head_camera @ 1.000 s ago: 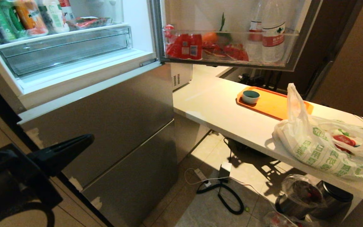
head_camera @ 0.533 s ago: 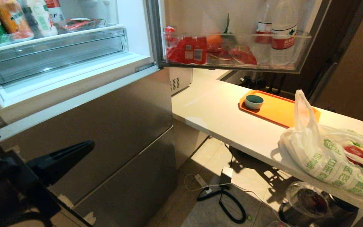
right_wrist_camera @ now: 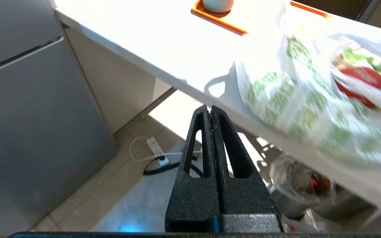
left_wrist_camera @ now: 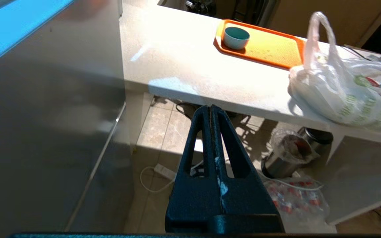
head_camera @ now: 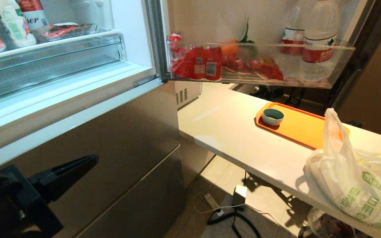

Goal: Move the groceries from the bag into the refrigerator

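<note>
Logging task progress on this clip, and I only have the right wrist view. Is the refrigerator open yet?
Observer: Yes. In the head view the refrigerator has its upper door swung open above the counter.
Operator: Anything in that door?
Observer: Its door shelf holds red packs and two water bottles.
Operator: And the left arm?
Observer: The left gripper hangs low in front of the refrigerator's lower doors, jaws shut on nothing, well away from the bag.
</note>
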Robot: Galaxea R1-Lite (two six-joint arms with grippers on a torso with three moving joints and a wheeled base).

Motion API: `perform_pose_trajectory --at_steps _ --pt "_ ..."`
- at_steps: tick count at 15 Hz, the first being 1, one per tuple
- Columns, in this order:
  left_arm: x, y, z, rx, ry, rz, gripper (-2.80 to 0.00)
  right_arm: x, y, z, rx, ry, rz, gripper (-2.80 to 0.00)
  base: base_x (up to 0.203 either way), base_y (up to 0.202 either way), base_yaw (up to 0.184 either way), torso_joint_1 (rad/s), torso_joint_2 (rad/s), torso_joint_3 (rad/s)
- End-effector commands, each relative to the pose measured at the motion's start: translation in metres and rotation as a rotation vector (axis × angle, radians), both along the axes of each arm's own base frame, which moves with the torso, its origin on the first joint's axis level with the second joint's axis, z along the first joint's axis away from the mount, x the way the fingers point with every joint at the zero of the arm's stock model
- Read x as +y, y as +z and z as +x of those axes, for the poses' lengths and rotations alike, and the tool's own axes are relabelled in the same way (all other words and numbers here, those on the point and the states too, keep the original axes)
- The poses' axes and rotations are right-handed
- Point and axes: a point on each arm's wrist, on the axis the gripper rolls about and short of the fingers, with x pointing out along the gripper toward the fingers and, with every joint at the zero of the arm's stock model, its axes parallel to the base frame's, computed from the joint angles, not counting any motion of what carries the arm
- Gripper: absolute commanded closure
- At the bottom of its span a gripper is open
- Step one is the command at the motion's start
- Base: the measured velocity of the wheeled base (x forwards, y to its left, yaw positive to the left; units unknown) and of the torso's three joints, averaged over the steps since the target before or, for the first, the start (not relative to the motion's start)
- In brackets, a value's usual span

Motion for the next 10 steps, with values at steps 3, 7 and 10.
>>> perform_pose_trajectory --at_steps 3,7,10 --pt "0.005 -0.002 -0.008 -0.015 -0.003 -0.008 0.00 0.000 0.000 0.000 0.000 0.002 -0.002 0.00 0.184 0.000 -0.001 0.003 0.01 0.001" --pt "0.015 -0.001 -0.024 -0.068 -0.032 -0.031 0.00 0.000 0.000 0.000 0.000 0.002 -0.002 0.00 0.016 0.000 0.001 0.003 0.00 0.001" --pt "0.028 -0.003 -0.044 -0.156 -0.024 -0.004 0.00 0.000 0.000 0.000 0.000 0.002 -0.004 0.00 0.000 0.000 0.000 0.000 0.00 0.000"
